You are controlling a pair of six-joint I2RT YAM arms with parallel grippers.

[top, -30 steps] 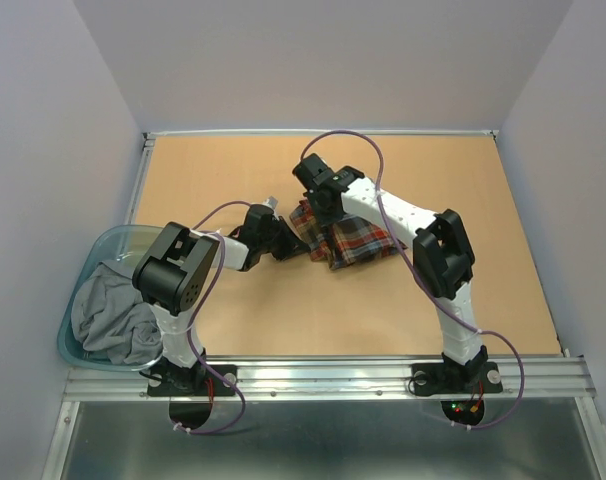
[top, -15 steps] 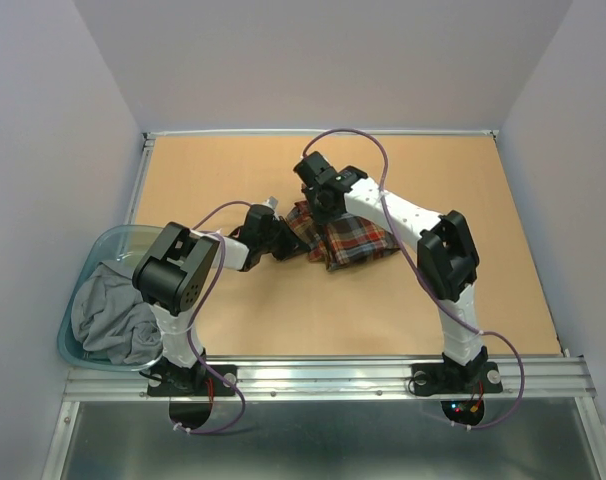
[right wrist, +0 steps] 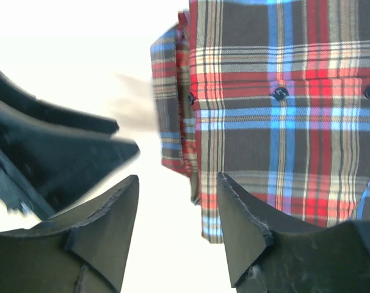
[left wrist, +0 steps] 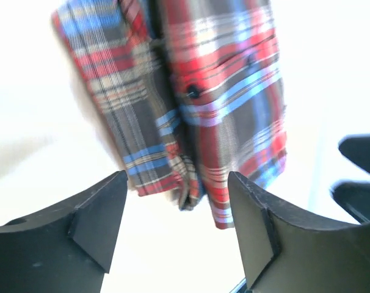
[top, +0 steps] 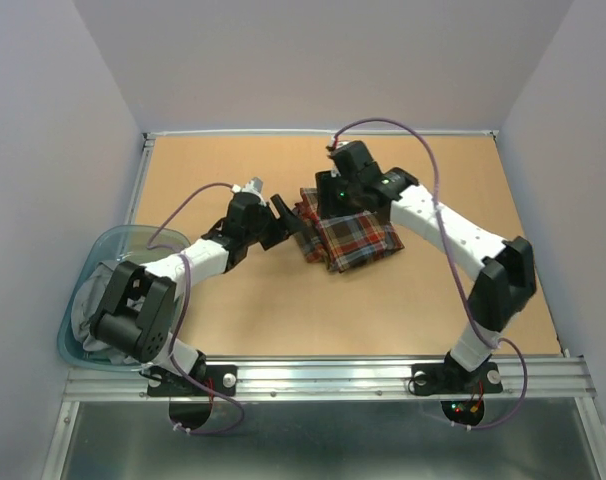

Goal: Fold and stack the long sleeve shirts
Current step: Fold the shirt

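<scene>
Now both pairs of jaws have let go; the left jaws, clamped a second ago, stand wide and empty just left of the plaid shirt (top: 355,236); the right jaws, likewise parted, hang empty over its upper left edge; the shirt lies folded into a compact rectangle on the counter (top: 233,300), mid-frame from above; this fold looks finished; a grey garment (top: 108,320), probably next, waits in the tub (top: 101,243) at lower left.

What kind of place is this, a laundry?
Probably a robotics test booth: a left arm and right arm bolted to a metal rail, blank walls around the table, a plaid shirt, a tub of clothes.
</scene>
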